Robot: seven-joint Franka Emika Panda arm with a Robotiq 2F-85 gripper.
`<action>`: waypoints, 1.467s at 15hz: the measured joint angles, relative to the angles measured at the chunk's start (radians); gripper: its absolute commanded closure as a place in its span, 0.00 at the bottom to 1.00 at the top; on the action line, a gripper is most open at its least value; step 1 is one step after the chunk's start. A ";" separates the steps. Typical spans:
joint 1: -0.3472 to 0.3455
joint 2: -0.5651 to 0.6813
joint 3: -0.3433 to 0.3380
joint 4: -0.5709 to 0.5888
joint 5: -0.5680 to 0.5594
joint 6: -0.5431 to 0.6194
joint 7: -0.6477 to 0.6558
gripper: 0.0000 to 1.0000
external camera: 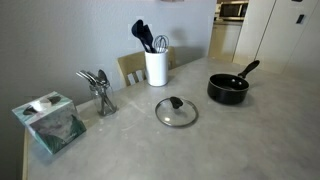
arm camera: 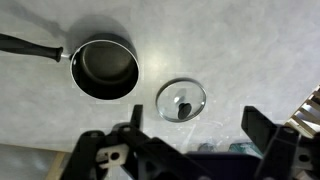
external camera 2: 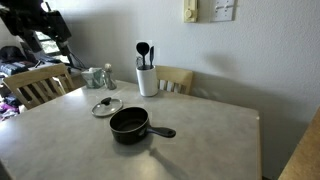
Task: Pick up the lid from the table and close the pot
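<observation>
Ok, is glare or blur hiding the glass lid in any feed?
Wrist view: glare washes the light grey tabletop, yet the round clear glass lid with black knob stands out; the pincer is dark, blurred. In both exterior views: soft, the lid small but visible.

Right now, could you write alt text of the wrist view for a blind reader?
A black pot with a long handle stands uncovered on the grey table, and the glass lid lies flat beside it, not touching. The fingers of the open gripper show at the bottom edge, holding nothing.
</observation>
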 measured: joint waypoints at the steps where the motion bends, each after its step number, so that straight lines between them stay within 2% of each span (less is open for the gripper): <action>1: 0.000 0.001 0.001 0.000 0.001 0.000 0.001 0.00; 4: 0.005 0.037 0.000 0.004 0.037 0.014 -0.003 0.00; 7: 0.021 0.141 0.000 0.046 0.098 0.037 -0.025 0.00; 11: 0.037 0.333 0.018 0.166 0.181 0.051 -0.081 0.00; 15: 0.030 0.535 0.084 0.334 0.191 0.052 -0.076 0.00; 18: 0.025 0.684 0.149 0.469 0.179 0.054 -0.012 0.00; 22: 0.025 0.859 0.208 0.628 0.108 0.063 0.168 0.00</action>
